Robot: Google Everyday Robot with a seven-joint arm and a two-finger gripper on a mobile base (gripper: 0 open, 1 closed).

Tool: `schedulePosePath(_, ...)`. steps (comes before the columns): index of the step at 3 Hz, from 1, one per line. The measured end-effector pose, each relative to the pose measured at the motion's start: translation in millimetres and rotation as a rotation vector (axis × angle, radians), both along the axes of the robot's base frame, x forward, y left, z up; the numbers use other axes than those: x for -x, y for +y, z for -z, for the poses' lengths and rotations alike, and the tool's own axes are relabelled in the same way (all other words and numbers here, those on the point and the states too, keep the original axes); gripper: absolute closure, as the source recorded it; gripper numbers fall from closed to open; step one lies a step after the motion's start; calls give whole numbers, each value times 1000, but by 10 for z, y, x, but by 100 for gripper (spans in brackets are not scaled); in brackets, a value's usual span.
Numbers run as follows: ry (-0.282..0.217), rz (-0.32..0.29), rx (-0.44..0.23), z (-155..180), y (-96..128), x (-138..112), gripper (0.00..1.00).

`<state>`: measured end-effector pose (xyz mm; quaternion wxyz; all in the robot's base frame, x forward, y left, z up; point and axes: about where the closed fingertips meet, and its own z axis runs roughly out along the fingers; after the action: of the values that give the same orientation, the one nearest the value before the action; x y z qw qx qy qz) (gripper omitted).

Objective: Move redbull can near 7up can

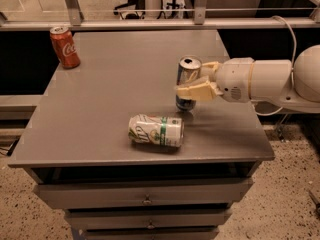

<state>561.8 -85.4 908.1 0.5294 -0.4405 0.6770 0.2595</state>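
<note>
The redbull can (187, 76), slim and silver-blue with an open top, stands upright right of the table's middle. My gripper (193, 80) comes in from the right and is opening around it, with one cream finger (196, 91) across its front and the other behind it. The can's base is at or just above the tabletop; I cannot tell which. The 7up can (156, 130), white with a green band and logo, lies on its side near the front edge, just left of and in front of the redbull can, a short gap away.
A red cola can (65, 46) stands upright at the table's far left corner. The grey table (105, 89) has drawers below its front edge. A metal rail runs behind it. My white arm (270, 81) reaches over the right edge.
</note>
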Motion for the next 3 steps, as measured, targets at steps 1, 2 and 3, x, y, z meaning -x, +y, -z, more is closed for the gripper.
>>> schedulePosePath(1, 8, -64, 17, 28, 51, 98, 53)
schedulePosePath(2, 18, -135, 23, 43, 127, 190, 22)
schedulePosePath(3, 21, -170, 21, 43, 178, 226, 1)
